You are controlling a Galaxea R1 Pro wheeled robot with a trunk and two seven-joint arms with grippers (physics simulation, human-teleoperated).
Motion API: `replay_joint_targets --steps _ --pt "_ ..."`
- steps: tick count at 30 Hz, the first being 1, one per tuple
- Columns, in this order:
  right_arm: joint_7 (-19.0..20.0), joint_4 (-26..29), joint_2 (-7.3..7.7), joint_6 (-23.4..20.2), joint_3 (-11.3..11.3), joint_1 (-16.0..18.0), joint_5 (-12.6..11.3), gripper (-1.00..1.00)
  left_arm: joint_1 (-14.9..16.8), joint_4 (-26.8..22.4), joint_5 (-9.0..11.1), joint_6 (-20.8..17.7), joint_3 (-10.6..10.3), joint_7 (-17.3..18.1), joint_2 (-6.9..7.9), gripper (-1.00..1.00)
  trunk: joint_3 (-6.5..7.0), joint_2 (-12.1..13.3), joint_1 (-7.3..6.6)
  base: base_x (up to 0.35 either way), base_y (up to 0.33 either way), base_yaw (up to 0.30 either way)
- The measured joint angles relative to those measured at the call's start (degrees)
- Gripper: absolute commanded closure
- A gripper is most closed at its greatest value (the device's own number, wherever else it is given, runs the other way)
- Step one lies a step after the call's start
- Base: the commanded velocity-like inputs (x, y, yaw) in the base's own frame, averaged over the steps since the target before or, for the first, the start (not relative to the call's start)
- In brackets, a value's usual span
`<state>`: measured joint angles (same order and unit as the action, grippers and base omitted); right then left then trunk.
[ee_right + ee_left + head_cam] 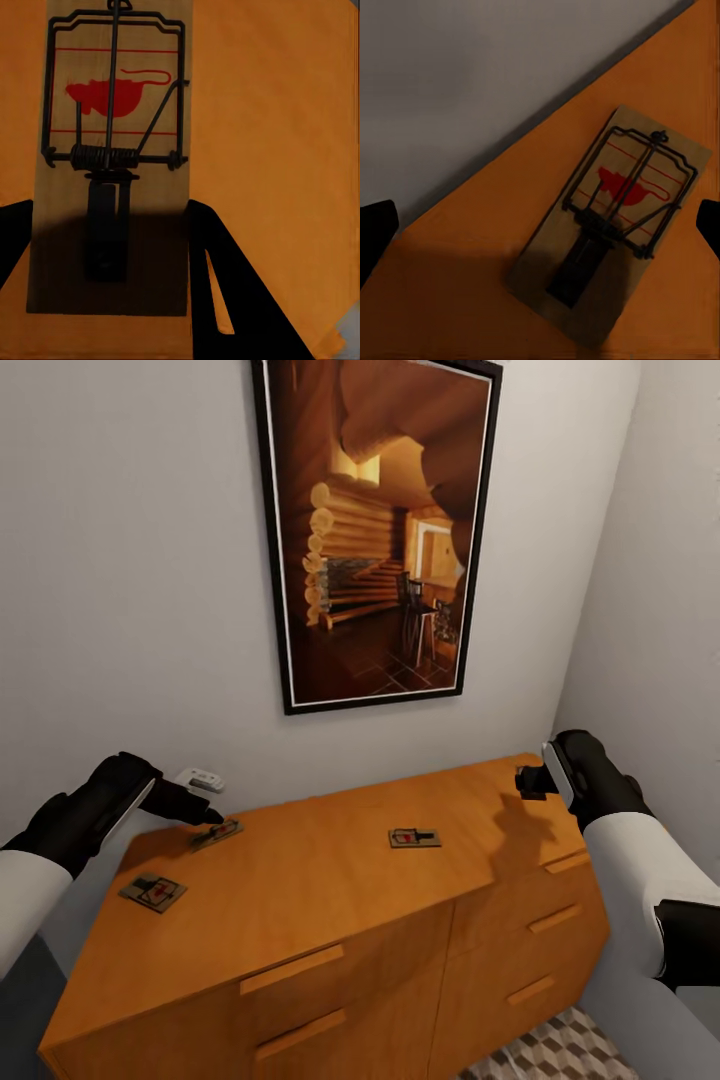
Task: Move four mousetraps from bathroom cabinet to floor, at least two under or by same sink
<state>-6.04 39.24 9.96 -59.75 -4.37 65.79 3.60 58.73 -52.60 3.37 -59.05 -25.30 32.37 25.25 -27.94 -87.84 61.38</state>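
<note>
Black and blunt, the left hand [205, 815] hovers low over the rear left corner of the cabinet [330, 890], its fingers spread well apart, and in the left wrist view their dark tips stand at either side of a mousetrap [615, 225] lying flat on the orange-brown top near the back edge by the wall. From the head view that same trap [217, 833] sits just beyond the fingertips, not yet touched as far as I can judge. A second trap [153, 892] lies nearer the left front edge, and a third [414, 838] rests around the middle of the top. The right hand [530, 780] hangs above the rear right corner; its wrist view looks down on a mousetrap [112, 157] lying flat on the wood, and shows its fingers parted, one at either side of the board.

These traps look light, stiff and thin: a small wooden board with a wire bar and a coil spring. Lying flush on smooth wood, one is likely to skid when nudged, so pinching across the long edges of the board seems safest, keeping clear of the sprung wire. Each board carries a red mouse silhouette and thin red lines; I can read no lettering or brand. A framed picture [375, 530] hangs on the wall above, and a patch of cube-patterned bathroom floor [560, 1055] shows below the cabinet's front right corner.
</note>
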Motion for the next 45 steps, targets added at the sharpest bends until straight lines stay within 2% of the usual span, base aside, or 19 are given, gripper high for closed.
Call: replay_joint_targets --steps 37,41,45 --pt "0.00 0.00 0.06 0.00 -0.05 0.00 0.06 1.00 0.00 0.52 0.15 0.58 0.04 0.22 -0.39 -1.00 0.00 0.00 -0.02 -0.009 0.000 0.000" --pt "-0.01 0.00 0.23 0.00 -0.06 0.00 0.11 1.00 0.00 0.52 0.16 0.70 0.02 0.96 -0.43 -1.00 0.00 0.00 -0.02 0.000 0.000 0.000" --pt "0.02 0.00 0.94 0.00 -0.01 0.00 0.09 1.00 0.00 0.57 0.08 1.19 0.00 3.29 -0.44 -1.00 0.00 0.00 -0.02 0.000 0.000 0.000"
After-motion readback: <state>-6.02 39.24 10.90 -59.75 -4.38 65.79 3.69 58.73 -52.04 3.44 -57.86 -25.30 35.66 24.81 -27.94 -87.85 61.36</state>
